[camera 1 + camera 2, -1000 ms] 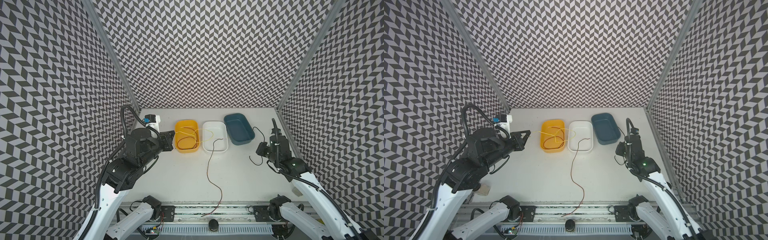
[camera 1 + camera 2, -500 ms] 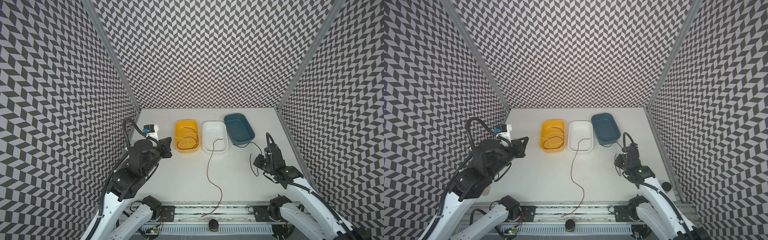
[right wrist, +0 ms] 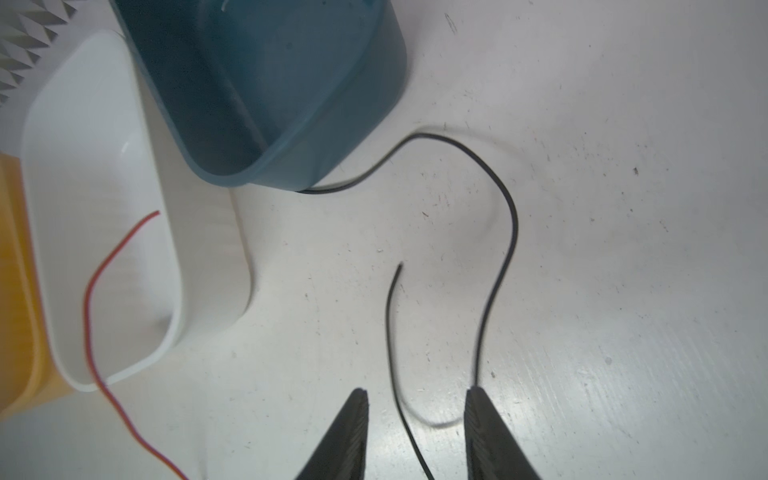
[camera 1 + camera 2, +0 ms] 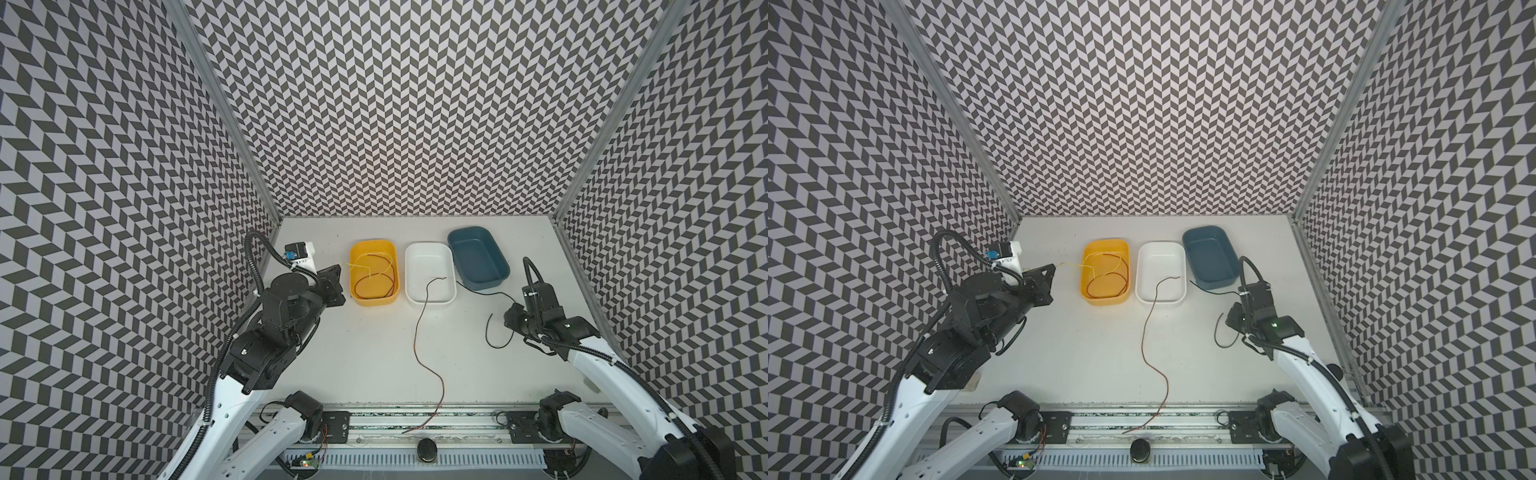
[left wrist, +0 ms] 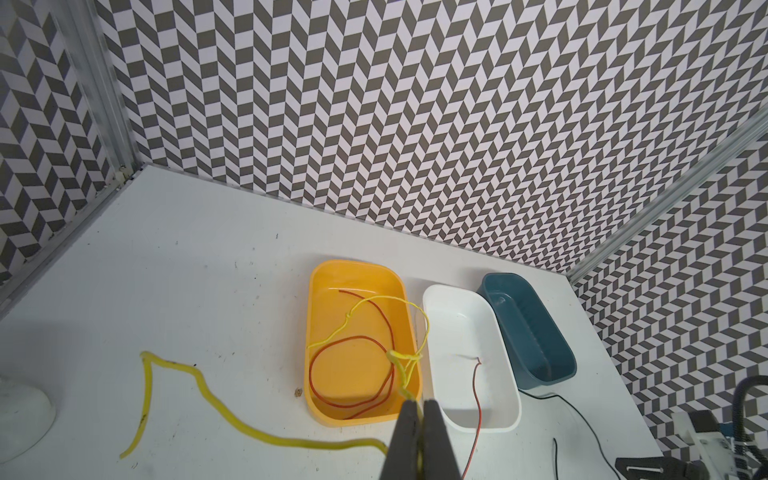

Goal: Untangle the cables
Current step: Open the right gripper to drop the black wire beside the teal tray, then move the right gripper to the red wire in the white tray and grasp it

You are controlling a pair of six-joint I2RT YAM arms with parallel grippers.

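My left gripper is shut on the pale yellow cable, which runs from the jaws in loops over the yellow tray. A short red cable lies coiled inside that tray. A long red cable has one end in the white tray and trails over the table's front edge. The black cable lies loose on the table, one end by the blue tray. My right gripper is open just above it, the wire passing between the fingers.
The three trays stand side by side at the back middle of the white table. Patterned walls close in the left, right and back. A metal rail with the arm bases runs along the front edge.
The right gripper has opened and let go of the black cable, which now lies on the table. The left arm has barely moved and still holds the yellow cable.
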